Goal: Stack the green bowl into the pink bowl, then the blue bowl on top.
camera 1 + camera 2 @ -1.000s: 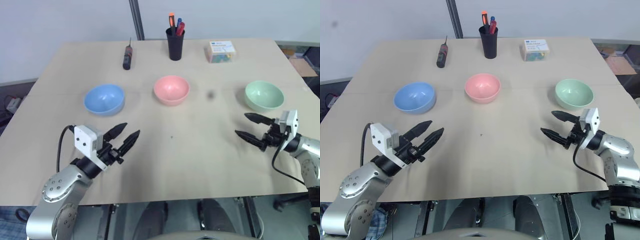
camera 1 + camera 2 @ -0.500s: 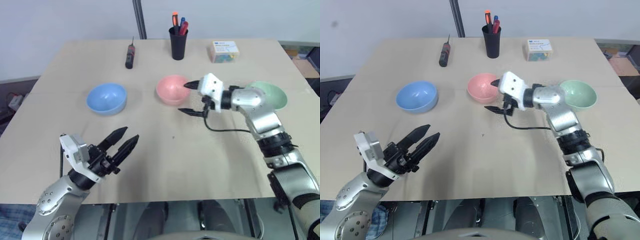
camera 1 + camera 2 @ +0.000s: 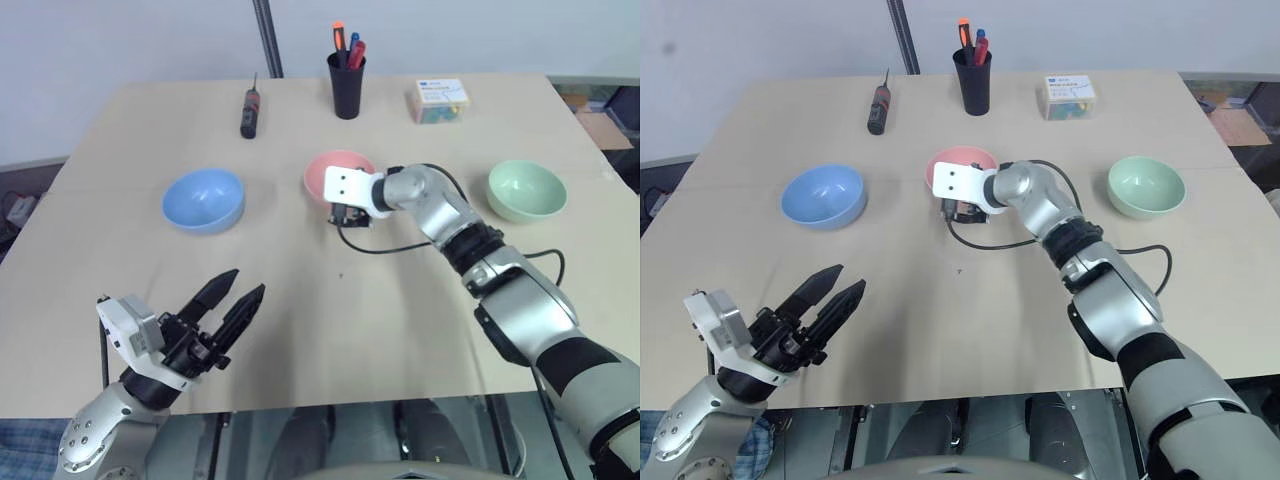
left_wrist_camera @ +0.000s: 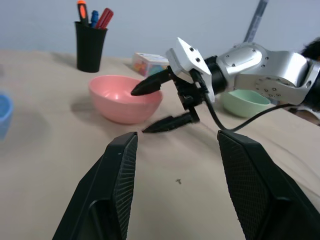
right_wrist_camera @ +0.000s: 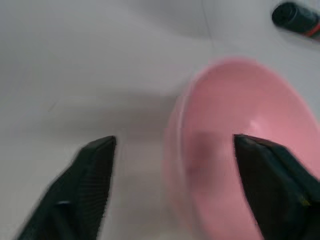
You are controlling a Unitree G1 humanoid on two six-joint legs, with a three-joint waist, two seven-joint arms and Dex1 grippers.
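Three bowls stand in a row on the table: the blue bowl (image 3: 204,198) at the left, the pink bowl (image 3: 332,166) in the middle, the green bowl (image 3: 527,190) at the right, all apart. My right gripper (image 4: 138,111) is open at the pink bowl's near rim, one finger over the rim and the other outside the wall, low by the table. In the right wrist view the pink bowl (image 5: 250,145) has its rim between the two fingers. My left gripper (image 3: 248,283) hovers open and empty near the table's front left, well short of the blue bowl.
At the back of the table (image 3: 400,300) stand a black pen cup (image 3: 347,80), a dark screwdriver (image 3: 248,112) and a small box (image 3: 440,100). My right arm's cable hangs in a loop above the table.
My right arm swung from beside the green bowl across to the pink bowl, and its jaws narrowed around the rim. My left gripper drew back slightly toward the front edge.
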